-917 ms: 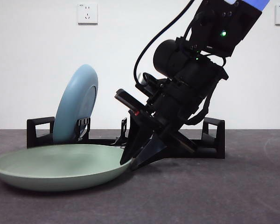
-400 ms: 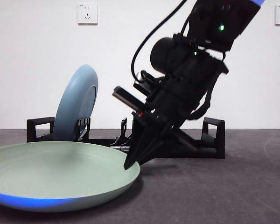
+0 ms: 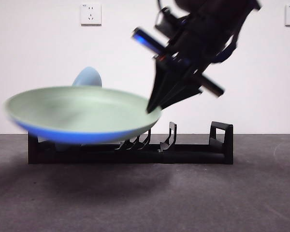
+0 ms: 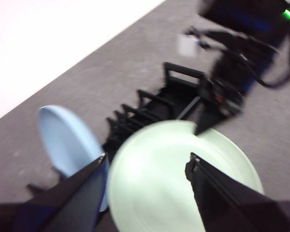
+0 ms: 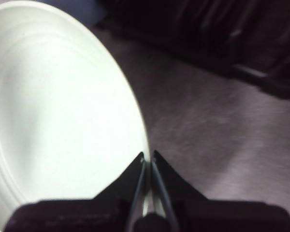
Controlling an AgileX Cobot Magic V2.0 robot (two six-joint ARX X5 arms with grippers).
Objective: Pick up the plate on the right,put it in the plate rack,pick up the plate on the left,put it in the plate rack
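Observation:
The pale green plate hangs tilted in the air, in front of and above the plate rack. My right gripper is shut on its right rim; the right wrist view shows the jaws pinching the plate's edge. A light blue plate stands upright in the rack's left end, mostly hidden behind the green one. From high above, the left wrist view shows my left gripper open and empty over the green plate, the blue plate and the rack.
Several curved prongs stand free in the rack's middle and right part. The dark grey tabletop runs in front of the rack. A white wall with two sockets is behind.
The right gripper has risen, lifting the green plate off the table by its rim to above the rack's height. The blue plate has stayed in the rack.

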